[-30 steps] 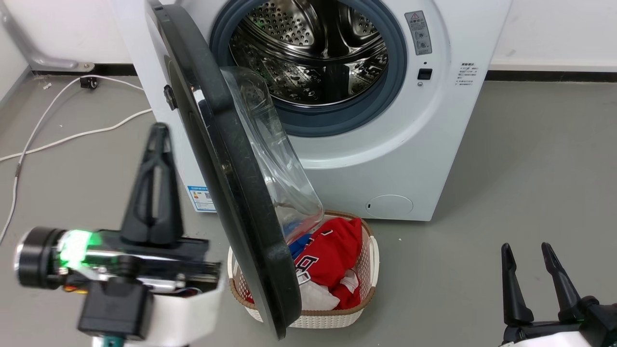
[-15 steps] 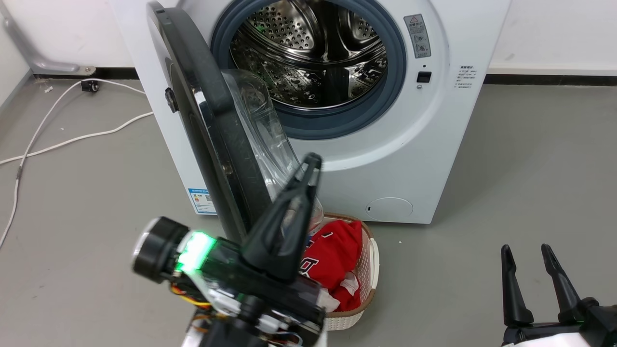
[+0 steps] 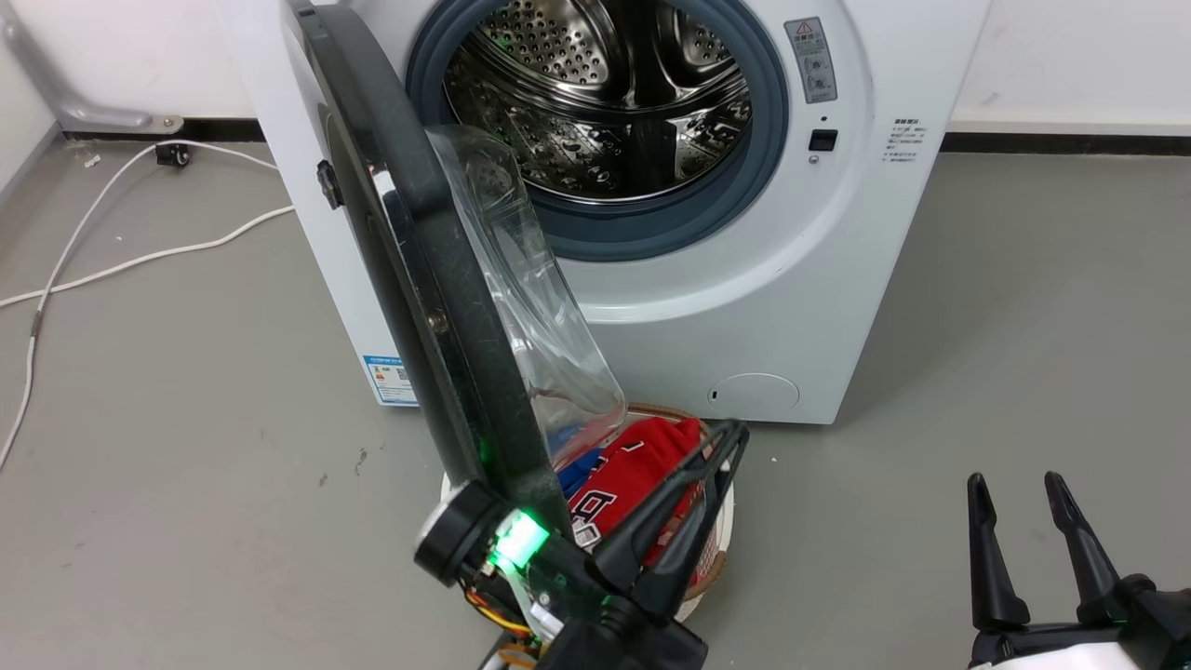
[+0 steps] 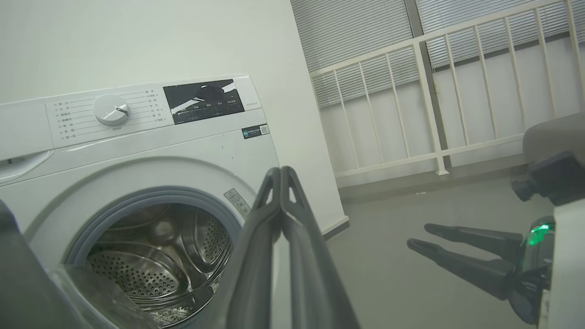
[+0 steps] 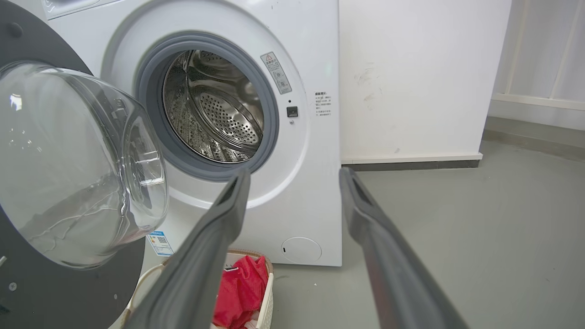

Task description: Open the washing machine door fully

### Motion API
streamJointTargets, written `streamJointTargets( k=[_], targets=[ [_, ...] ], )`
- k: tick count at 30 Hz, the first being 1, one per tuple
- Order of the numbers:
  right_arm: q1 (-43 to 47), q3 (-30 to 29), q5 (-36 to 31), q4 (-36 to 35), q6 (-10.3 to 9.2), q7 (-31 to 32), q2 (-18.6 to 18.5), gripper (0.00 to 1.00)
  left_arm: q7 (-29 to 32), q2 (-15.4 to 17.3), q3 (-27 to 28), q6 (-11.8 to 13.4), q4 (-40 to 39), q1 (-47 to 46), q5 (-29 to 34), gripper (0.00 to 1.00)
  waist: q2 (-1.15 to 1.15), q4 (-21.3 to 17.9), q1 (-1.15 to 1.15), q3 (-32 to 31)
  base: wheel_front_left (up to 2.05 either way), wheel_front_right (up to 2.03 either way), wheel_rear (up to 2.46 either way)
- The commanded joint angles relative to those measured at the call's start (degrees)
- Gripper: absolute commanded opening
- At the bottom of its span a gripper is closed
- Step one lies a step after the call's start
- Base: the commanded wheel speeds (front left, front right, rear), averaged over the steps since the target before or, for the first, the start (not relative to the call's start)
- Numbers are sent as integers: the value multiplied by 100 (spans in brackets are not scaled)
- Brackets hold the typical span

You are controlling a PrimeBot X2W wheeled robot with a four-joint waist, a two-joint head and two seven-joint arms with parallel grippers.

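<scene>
The washing machine door (image 3: 437,307) stands open about edge-on to me, its black rim towards me and its clear glass bowl (image 3: 535,316) on the right side. My left gripper (image 3: 730,435) is shut and empty. It sits low beside the door's bottom edge on the glass side, fingers slanting up-right over the basket. I cannot tell whether its wrist touches the rim. In the left wrist view the left gripper (image 4: 279,171) points at the machine's front, with the door (image 4: 13,274) at the lower left. My right gripper (image 3: 1014,479) is open at the lower right, far from the door (image 5: 27,292).
A white basket (image 3: 662,410) of red clothes (image 3: 642,465) stands on the floor under the door, in front of the machine. The steel drum mouth (image 3: 605,93) is open. White cables (image 3: 140,261) lie on the floor to the left. A railing (image 4: 434,105) stands to the right.
My left gripper has swung from the door's outer left side, low and to the right, to the glass side over the basket. The door and right gripper stay put.
</scene>
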Motion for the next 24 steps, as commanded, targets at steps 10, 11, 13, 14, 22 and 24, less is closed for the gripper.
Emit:
streamJointTargets(
  k=[10, 11, 13, 14, 22, 24],
  targets=[
    [-85, -19, 4, 39, -1, -10, 18, 100, -14, 134, -81, 154, 876, 474, -229, 0, 0, 114, 0, 111, 0, 0, 0],
    [-100, -18, -1, 39, -1, -10, 18, 100, -14, 150, -60, 170, 979, 502, -262, 0, 0, 123, 0, 123, 0, 0, 0],
    [-119, -13, -12, 48, -1, -10, 18, 100, -14, 151, -12, 222, 1141, 542, -332, 0, 0, 138, 0, 145, 0, 0, 0],
    [-124, -12, -19, 54, -1, -10, 18, 100, -14, 154, 20, 234, 1245, 559, -365, 0, 0, 145, 0, 156, 0, 0, 0],
    [-175, 9, -39, 90, -1, -10, 18, 100, -14, 119, 449, 541, 1691, 587, -620, 0, 0, 189, 0, 218, 0, 0, 0],
    [-162, 1, -37, 101, -1, -10, 18, 100, -13, 154, 541, 582, 1720, 621, -657, 0, 0, 232, 0, 221, 0, 0, 0]
  ],
)
